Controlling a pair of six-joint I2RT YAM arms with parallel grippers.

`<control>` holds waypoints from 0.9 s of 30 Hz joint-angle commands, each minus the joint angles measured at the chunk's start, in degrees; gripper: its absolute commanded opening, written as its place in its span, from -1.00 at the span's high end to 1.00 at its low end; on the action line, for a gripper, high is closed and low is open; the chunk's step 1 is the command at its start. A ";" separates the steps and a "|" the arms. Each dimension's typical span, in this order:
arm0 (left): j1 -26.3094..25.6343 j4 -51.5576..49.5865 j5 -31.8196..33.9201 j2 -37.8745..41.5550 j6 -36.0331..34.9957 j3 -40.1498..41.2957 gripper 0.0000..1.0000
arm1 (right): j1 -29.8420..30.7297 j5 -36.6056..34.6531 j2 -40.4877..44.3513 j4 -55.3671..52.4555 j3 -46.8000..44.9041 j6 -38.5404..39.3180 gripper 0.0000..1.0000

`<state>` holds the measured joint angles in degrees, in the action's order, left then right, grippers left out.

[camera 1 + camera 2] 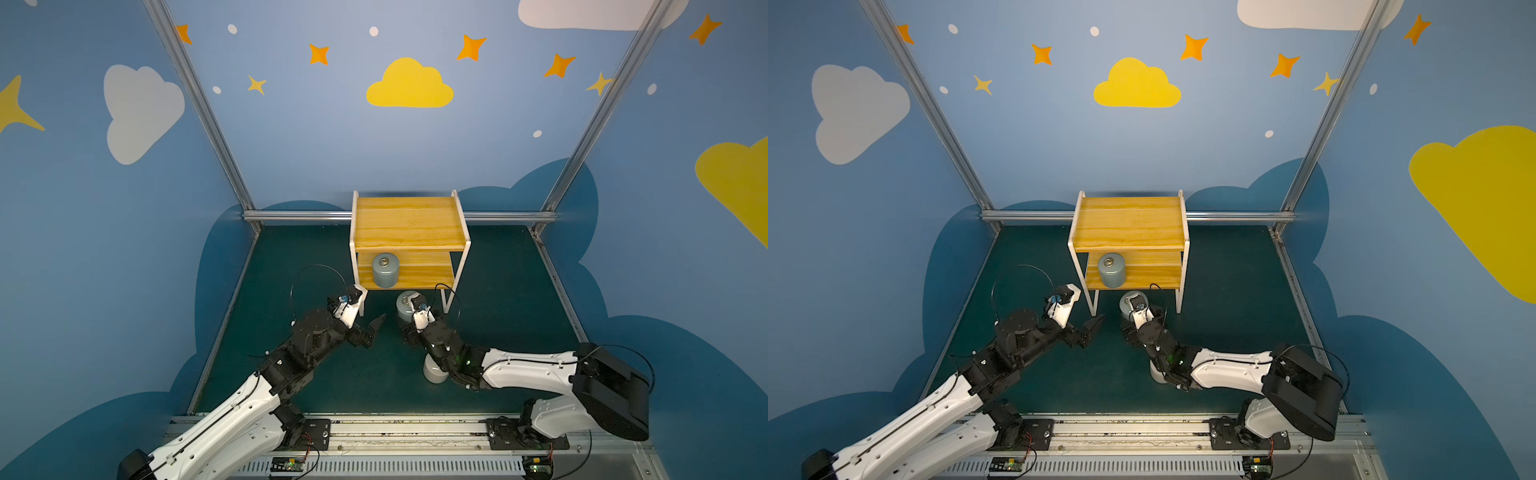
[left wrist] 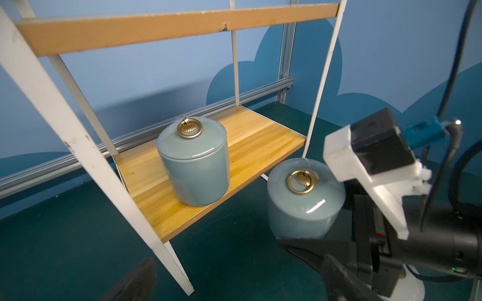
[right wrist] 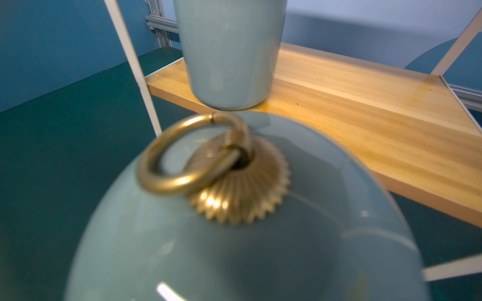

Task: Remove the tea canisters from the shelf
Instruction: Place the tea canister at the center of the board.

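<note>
The right jaws are clamped on the held canister (image 1: 401, 301), a grey-blue one. It is tilted, with its brass-ringed lid turned toward the right wrist camera, and sits just in front of the lower board of the shelf (image 1: 409, 220), off the wood. The shelved canister (image 1: 385, 271), also grey-blue, stands upright on the left part of that lower board near its front edge, just behind and to the left of the held one. The left jaws stand wide apart and empty near the shelf's front-left leg, apart from both grey-blue canisters. A white canister (image 1: 433, 375) stands on the worktop (image 1: 324, 374) well in front of the shelf, half hidden under the right arm (image 1: 519, 365).
</note>
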<state>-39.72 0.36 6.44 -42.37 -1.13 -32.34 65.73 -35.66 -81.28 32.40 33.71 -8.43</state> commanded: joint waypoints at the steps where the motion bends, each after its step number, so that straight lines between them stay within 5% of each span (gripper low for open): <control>1: 0.44 -0.58 0.70 1.10 -0.82 -0.09 -0.99 | 2.87 -6.90 2.13 3.67 0.56 -1.55 -0.34; 13: 1.71 -1.50 2.13 2.84 -0.99 0.07 -1.00 | 12.94 -19.62 -3.33 1.08 4.29 -8.50 -0.34; 27: 4.04 -1.51 1.84 4.11 -0.76 0.78 -1.00 | 19.99 -24.02 -9.94 -7.77 7.85 -21.62 -0.34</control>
<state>-36.03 -1.13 8.62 -38.06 -1.72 -32.21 85.03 -56.27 -90.67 25.61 39.35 -25.19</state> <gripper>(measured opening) 0.999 0.785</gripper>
